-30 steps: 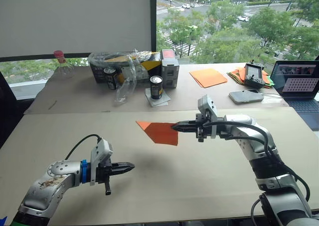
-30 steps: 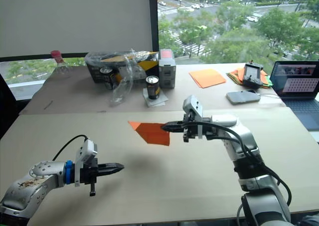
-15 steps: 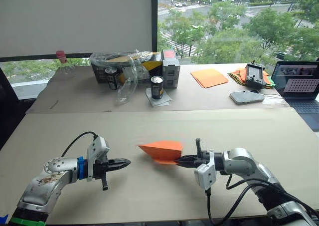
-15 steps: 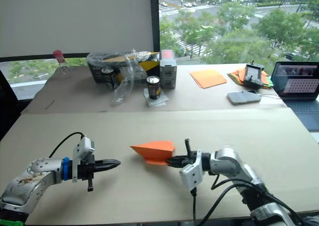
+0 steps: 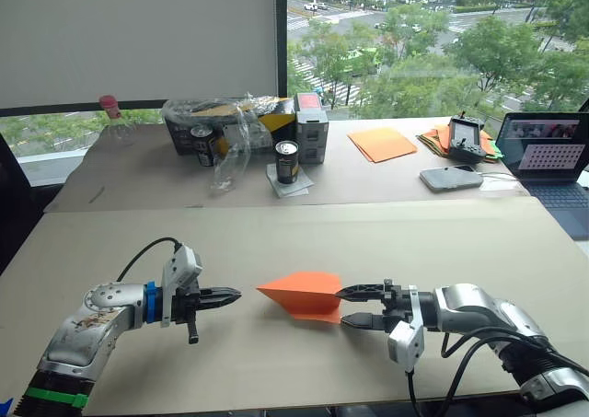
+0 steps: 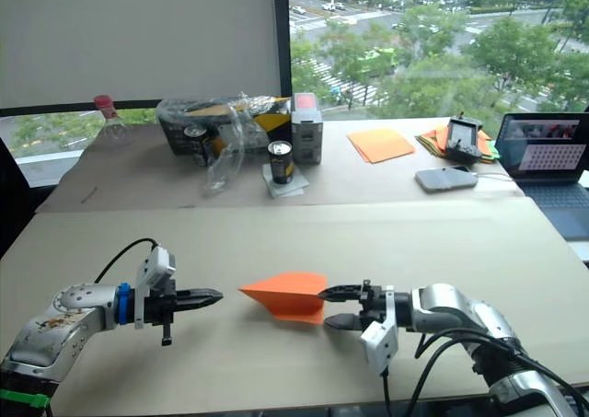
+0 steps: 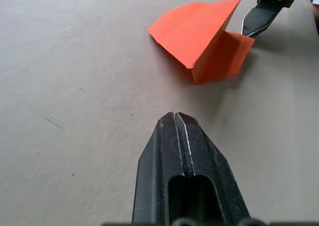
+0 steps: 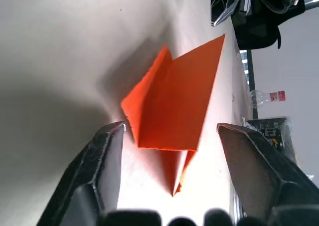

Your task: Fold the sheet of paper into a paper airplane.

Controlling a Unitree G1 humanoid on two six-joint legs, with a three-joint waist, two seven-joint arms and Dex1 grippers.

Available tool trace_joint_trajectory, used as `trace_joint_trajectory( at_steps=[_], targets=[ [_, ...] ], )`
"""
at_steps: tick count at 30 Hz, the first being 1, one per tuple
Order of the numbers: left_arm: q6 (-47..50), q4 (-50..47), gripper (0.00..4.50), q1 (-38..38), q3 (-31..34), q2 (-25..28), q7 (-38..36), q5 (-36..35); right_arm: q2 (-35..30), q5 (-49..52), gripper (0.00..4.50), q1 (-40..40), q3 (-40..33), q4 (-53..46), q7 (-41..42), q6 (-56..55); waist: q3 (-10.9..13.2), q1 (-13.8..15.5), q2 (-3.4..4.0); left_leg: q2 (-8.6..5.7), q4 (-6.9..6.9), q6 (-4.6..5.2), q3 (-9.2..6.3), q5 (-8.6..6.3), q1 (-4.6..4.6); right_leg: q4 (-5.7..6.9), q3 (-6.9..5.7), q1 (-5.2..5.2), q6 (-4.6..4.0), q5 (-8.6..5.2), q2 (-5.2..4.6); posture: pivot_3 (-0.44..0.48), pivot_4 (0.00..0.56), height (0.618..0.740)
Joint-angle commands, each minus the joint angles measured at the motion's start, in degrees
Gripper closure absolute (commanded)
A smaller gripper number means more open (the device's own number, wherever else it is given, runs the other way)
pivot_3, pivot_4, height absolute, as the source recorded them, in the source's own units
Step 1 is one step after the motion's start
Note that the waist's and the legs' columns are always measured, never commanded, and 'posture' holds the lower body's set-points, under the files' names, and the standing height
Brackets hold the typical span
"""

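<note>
the paper airplane (image 5: 302,294) lies mid-counter (image 5: 276,233), pointed tip toward 9 o'clock, one flap lifted. the right gripper (image 5: 351,306) sits just at its blunt end at 3 o'clock, fingers spread and empty, likely placed to release or re-pinch it. the left gripper (image 5: 234,296), pressed together, waits near the tip at 9 o'clock. the underside layers and inner creases are hidden.
</note>
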Motion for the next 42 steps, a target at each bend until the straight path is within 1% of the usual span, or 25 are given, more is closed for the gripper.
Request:
trace_joint_trajectory(
  at_steps=[1,4,7,8,11,14,15,16,19,20,27,31,37,42],
  targets=[
    [0.1,-0.9,4.5,-0.3,0.9,-0.5,-0.5,-1.3,-3.9,12.4,0.02,0.4,-1.3,-11.6,2.7,8.3,0.0,0.0,0.02,0.01,0.0,0.0,0.0,0.0,-0.01,0.0,0.01,0.0,0.0,0.0,0.0,0.0,0.15,0.74],
    [0.2,-0.3,4.5,-0.9,1.0,-0.8,-0.5,-1.4,-3.7,16.4,0.02,1.2,-2.1,-18.7,4.9,19.3,0.0,0.0,-0.02,0.07,0.0,0.02,-0.02,-0.01,-0.02,-0.01,-0.01,0.02,0.0,0.0,0.03,0.0,0.15,0.74],
    [1.1,0.1,4.5,-1.7,0.6,-1.2,-0.8,-1.9,-1.2,21.2,0.02,0.7,-1.4,-21.7,7.6,31.3,0.0,0.2,-0.02,0.08,0.0,0.02,-0.02,-0.01,-0.01,0.0,-0.02,0.03,0.0,0.0,0.05,0.0,0.15,0.74],
    [1.3,0.0,4.5,-2.0,0.4,-1.3,-0.8,-1.9,0.0,22.7,0.54,0.3,-0.8,-22.3,9.0,35.5,0.0,0.3,-0.02,0.07,0.0,0.02,-0.02,-0.01,-0.01,0.0,-0.02,0.03,0.0,0.0,0.04,0.0,0.15,0.74],
    [1.7,-0.2,4.5,-2.5,0.1,-1.5,-0.8,-2.0,2.8,26.5,1.45,0.0,0.2,-24.1,12.5,44.6,0.0,0.4,-0.02,0.05,0.01,0.03,-0.01,-0.01,-0.03,-0.01,-0.02,0.02,0.0,0.0,0.02,0.0,0.15,0.74],
    [1.9,-0.1,4.5,-3.0,0.2,-1.5,-1.0,-1.9,5.5,26.9,2.45,0.4,2.4,-24.4,15.8,54.5,0.0,0.5,-0.02,0.04,0.01,0.04,-0.02,-0.02,-0.05,-0.02,-0.03,0.0,0.0,0.0,0.01,0.0,0.15,0.74],
    [2.0,0.0,4.5,-3.2,0.3,-1.4,-1.1,-1.9,6.5,29.1,2.88,1.2,3.4,-25.3,17.4,59.0,0.0,0.5,-0.02,0.04,0.01,0.04,-0.02,-0.01,-0.06,-0.01,-0.03,-0.01,0.0,0.0,0.01,0.0,0.15,0.74],
    [2.1,0.0,4.5,-3.2,0.4,-1.4,-1.1,-1.9,7.2,30.9,3.18,2.0,4.0,-26.3,18.9,62.5,0.0,0.6,-0.02,0.04,0.01,0.04,-0.02,-0.01,-0.06,-0.01,-0.04,-0.02,0.0,0.0,0.01,0.0,0.15,0.74],
    [2.4,-0.3,4.5,-3.2,0.5,-1.2,-1.4,-2.0,8.4,33.6,4.24,4.2,3.9,-28.4,20.7,68.7,0.0,0.7,-0.02,0.05,0.01,0.04,-0.06,-0.02,-0.08,-0.01,-0.08,-0.02,0.0,0.0,0.02,0.0,0.15,0.74],
    [2.5,-0.3,4.5,-3.1,0.5,-1.1,-1.5,-2.0,8.5,33.4,4.48,4.9,3.9,-28.5,21.1,69.6,0.0,0.6,-0.02,0.04,0.01,0.04,-0.06,-0.02,-0.09,-0.01,-0.07,-0.05,0.0,0.0,0.01,0.0,0.15,0.74],
    [3.5,-0.9,4.5,-4.4,0.4,-1.9,-1.9,-3.2,10.6,36.8,4.48,9.6,3.6,-29.4,24.0,72.7,0.0,0.6,-0.02,0.02,0.04,0.04,-0.07,-0.01,-0.09,0.01,-0.09,-0.04,0.0,0.0,0.03,0.0,0.15,0.74],
    [5.3,-2.9,4.5,-4.4,-1.0,-1.4,-3.7,-4.3,10.4,35.2,4.48,11.2,4.1,-28.7,24.7,72.0,0.0,0.6,-0.02,0.01,0.04,0.04,-0.06,-0.01,-0.09,0.0,-0.08,-0.03,0.0,0.0,0.0,0.0,0.15,0.74],
    [7.5,-7.4,4.5,-4.2,-5.2,-2.7,-4.3,-5.0,9.9,31.1,4.48,12.8,5.2,-25.8,24.2,71.0,0.0,0.6,-0.02,0.0,0.04,0.04,-0.05,-0.01,-0.08,0.01,-0.08,-0.02,0.01,0.0,0.01,0.0,0.15,0.74],
    [2.7,-2.9,4.5,-6.9,-12.0,-7.8,-1.1,2.5,8.7,28.4,4.48,14.8,5.3,-26.0,23.6,70.6,0.0,1.0,-0.03,-0.08,0.06,0.04,-0.07,-0.01,0.06,-0.02,-0.1,0.18,0.02,-0.01,-0.01,0.0,0.15,0.74]
  ],
)
